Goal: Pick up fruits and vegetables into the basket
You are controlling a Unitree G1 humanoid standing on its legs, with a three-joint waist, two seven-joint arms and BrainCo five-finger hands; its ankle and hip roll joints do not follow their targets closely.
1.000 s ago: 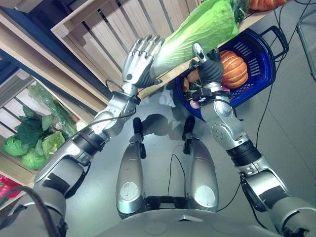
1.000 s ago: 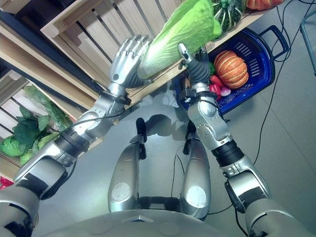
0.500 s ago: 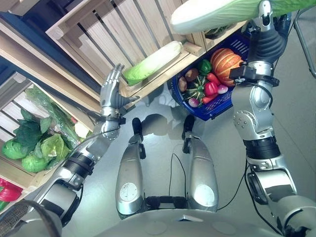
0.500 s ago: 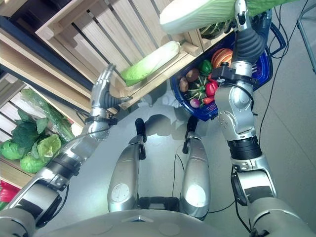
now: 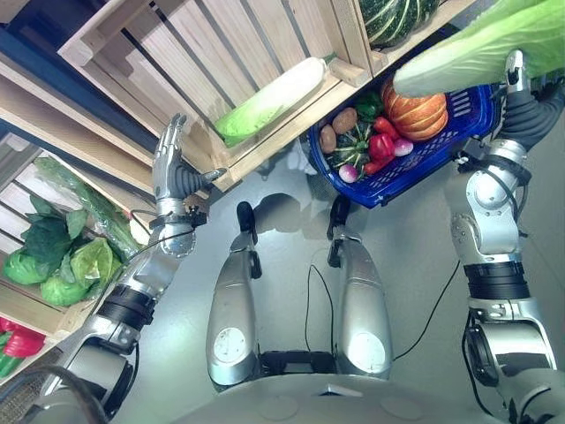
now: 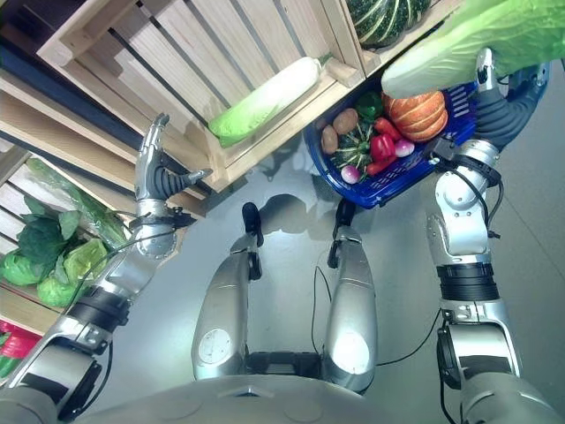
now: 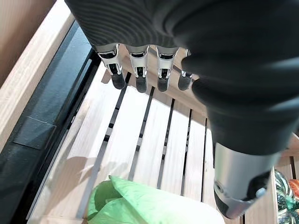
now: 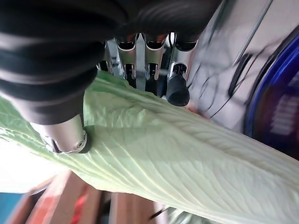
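Observation:
My right hand (image 5: 528, 110) is shut on a long pale-green napa cabbage (image 5: 477, 53) and holds it over the blue basket (image 5: 415, 168). In the right wrist view the thumb (image 8: 60, 130) presses one side of the cabbage leaf (image 8: 177, 163) and the fingers wrap the other. An orange pumpkin (image 5: 422, 110), a potato (image 5: 344, 119), red peppers (image 5: 381, 146) and other small vegetables lie in the basket. A second napa cabbage (image 5: 269, 99) lies in the wooden crate (image 5: 221, 53). My left hand (image 5: 169, 172) is open, fingers straight, below and left of that crate and holding nothing.
A dark-green striped squash (image 5: 393, 16) sits on the shelf above the basket. Leafy greens and cabbages (image 5: 53, 256) fill a lower crate at the left, with red peppers (image 5: 9, 340) at the far lower left. Grey floor lies below the shelves.
My right hand has carried the cabbage rightward over the basket. My left hand let go of it and drew back to the left, away from the crate.

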